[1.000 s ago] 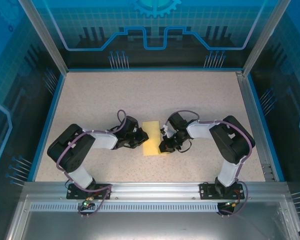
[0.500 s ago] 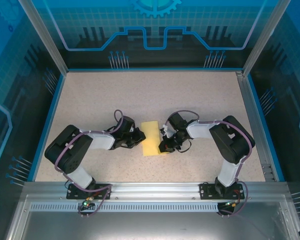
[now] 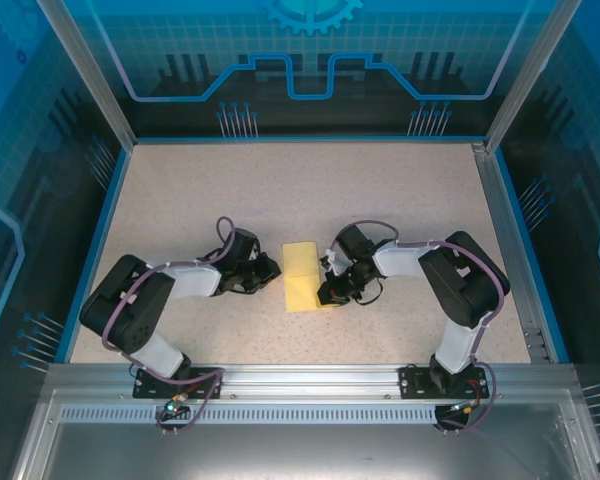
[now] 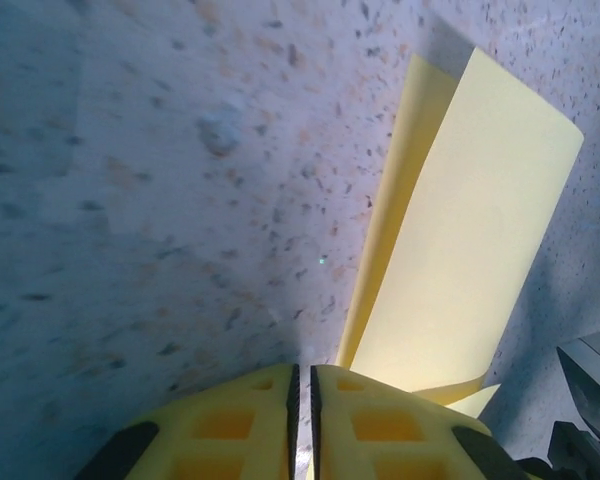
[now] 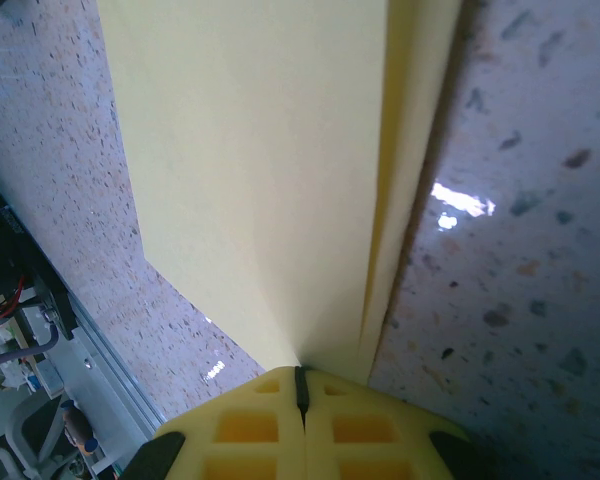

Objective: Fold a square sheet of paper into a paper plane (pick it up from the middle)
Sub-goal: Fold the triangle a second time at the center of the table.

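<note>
The square sheet of paper [image 3: 302, 275] lies folded in half on the speckled table, a yellow strip between the two arms. In the left wrist view its upper flap [image 4: 470, 230] lifts off the layer beneath. My right gripper [image 3: 327, 291] is at the strip's right edge near its front corner. Its jaws [image 5: 300, 376] are shut on the folded paper [image 5: 270, 170]. My left gripper [image 3: 272, 272] sits just left of the strip, apart from it. Its jaws [image 4: 300, 378] are almost together with a thin slit and only table showing between them.
The blue rim [image 3: 98, 240] and a metal rail [image 3: 300, 378] bound the table on the left and front. Bare tabletop [image 3: 300, 190] stretches behind the paper. The left arm's elbow [image 3: 125, 310] and the right arm's elbow [image 3: 465, 280] stand to either side.
My left gripper has drawn back to the left, off the paper's left edge. The paper and the right gripper have stayed put.
</note>
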You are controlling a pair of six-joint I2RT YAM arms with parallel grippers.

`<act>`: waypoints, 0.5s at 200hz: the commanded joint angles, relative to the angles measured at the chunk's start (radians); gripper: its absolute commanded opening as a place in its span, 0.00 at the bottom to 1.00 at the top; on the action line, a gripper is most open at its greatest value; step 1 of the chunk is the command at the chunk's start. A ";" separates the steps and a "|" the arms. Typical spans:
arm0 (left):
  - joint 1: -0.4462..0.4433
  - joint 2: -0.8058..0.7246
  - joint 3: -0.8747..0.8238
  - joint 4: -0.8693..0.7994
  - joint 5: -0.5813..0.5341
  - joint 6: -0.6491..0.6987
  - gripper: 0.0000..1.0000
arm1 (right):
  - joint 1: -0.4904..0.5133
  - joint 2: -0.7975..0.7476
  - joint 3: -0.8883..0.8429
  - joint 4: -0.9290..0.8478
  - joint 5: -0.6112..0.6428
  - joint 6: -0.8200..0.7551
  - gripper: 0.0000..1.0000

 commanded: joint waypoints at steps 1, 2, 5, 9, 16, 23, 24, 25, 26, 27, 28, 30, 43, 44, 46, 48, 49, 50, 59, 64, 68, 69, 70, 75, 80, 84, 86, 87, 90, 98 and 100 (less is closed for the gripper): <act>0.012 -0.094 0.029 -0.094 -0.002 0.038 0.18 | 0.019 0.054 -0.034 -0.070 0.121 0.003 0.01; 0.013 -0.098 0.030 -0.096 0.000 0.039 0.18 | 0.019 0.055 -0.034 -0.070 0.121 0.002 0.01; 0.012 -0.108 0.032 -0.098 0.005 0.040 0.18 | 0.019 0.054 -0.035 -0.070 0.121 0.002 0.01; 0.010 -0.120 0.034 -0.099 0.012 0.042 0.18 | 0.019 0.054 -0.033 -0.068 0.120 0.003 0.01; 0.007 -0.137 0.036 -0.097 0.026 0.043 0.19 | 0.019 0.055 -0.033 -0.068 0.119 0.004 0.01; 0.004 -0.147 0.039 -0.093 0.042 0.043 0.20 | 0.020 0.055 -0.032 -0.067 0.119 0.004 0.01; 0.002 -0.147 0.040 -0.093 0.045 0.043 0.20 | 0.020 0.055 -0.032 -0.067 0.119 0.004 0.01; 0.001 -0.148 0.041 -0.092 0.048 0.043 0.20 | 0.020 0.055 -0.032 -0.067 0.119 0.004 0.01; 0.000 -0.149 0.041 -0.091 0.051 0.043 0.20 | 0.020 0.055 -0.032 -0.067 0.119 0.005 0.01; -0.001 -0.149 0.043 -0.090 0.052 0.045 0.20 | 0.020 0.055 -0.031 -0.067 0.119 0.004 0.01; -0.003 -0.149 0.043 -0.090 0.056 0.046 0.20 | 0.020 0.055 -0.032 -0.066 0.119 0.004 0.01; -0.006 -0.149 0.045 -0.089 0.063 0.046 0.20 | 0.020 0.055 -0.031 -0.065 0.119 0.005 0.01; -0.029 -0.134 0.064 -0.085 0.099 0.052 0.20 | 0.020 0.055 -0.028 -0.063 0.119 0.008 0.01; -0.032 -0.132 0.066 -0.084 0.102 0.052 0.20 | 0.020 0.055 -0.027 -0.063 0.119 0.008 0.01; -0.037 -0.128 0.069 -0.082 0.106 0.054 0.20 | 0.019 0.055 -0.027 -0.063 0.119 0.008 0.01; -0.043 -0.124 0.073 -0.081 0.111 0.055 0.20 | 0.020 0.055 -0.028 -0.062 0.119 0.008 0.01; -0.045 -0.121 0.074 -0.080 0.114 0.056 0.20 | 0.020 0.056 -0.028 -0.062 0.119 0.009 0.01; -0.048 -0.119 0.077 -0.078 0.116 0.057 0.20 | 0.020 0.056 -0.028 -0.062 0.119 0.009 0.01; -0.071 -0.097 0.090 -0.064 0.131 0.060 0.20 | 0.022 0.057 -0.028 -0.060 0.119 0.010 0.01; -0.088 -0.080 0.097 -0.054 0.140 0.059 0.20 | 0.022 0.057 -0.026 -0.061 0.119 0.009 0.01; -0.097 -0.067 0.103 -0.044 0.147 0.060 0.20 | 0.022 0.056 -0.026 -0.062 0.119 0.009 0.01; -0.101 -0.065 0.105 -0.042 0.148 0.060 0.20 | 0.022 0.057 -0.027 -0.062 0.119 0.009 0.01; -0.102 -0.062 0.106 -0.040 0.150 0.060 0.20 | 0.021 0.057 -0.026 -0.063 0.119 0.008 0.01; -0.112 -0.046 0.114 -0.032 0.156 0.060 0.19 | 0.022 0.056 -0.025 -0.065 0.120 0.008 0.01; -0.121 -0.030 0.121 -0.027 0.161 0.058 0.19 | 0.022 0.055 -0.024 -0.067 0.121 0.007 0.01; -0.127 -0.018 0.125 -0.022 0.165 0.058 0.19 | 0.022 0.055 -0.024 -0.067 0.122 0.005 0.01; -0.131 -0.011 0.126 -0.018 0.166 0.058 0.19 | 0.021 0.053 -0.024 -0.068 0.121 0.005 0.01; -0.132 -0.008 0.127 -0.017 0.168 0.058 0.19 | 0.020 0.053 -0.024 -0.068 0.121 0.005 0.01; -0.135 0.001 0.130 -0.012 0.171 0.057 0.19 | 0.021 0.053 -0.024 -0.069 0.122 0.004 0.01; -0.140 0.022 0.134 -0.001 0.175 0.055 0.19 | 0.022 0.049 -0.023 -0.071 0.123 0.005 0.01; -0.140 0.027 0.134 0.001 0.174 0.056 0.19 | 0.021 0.048 -0.024 -0.071 0.123 0.004 0.01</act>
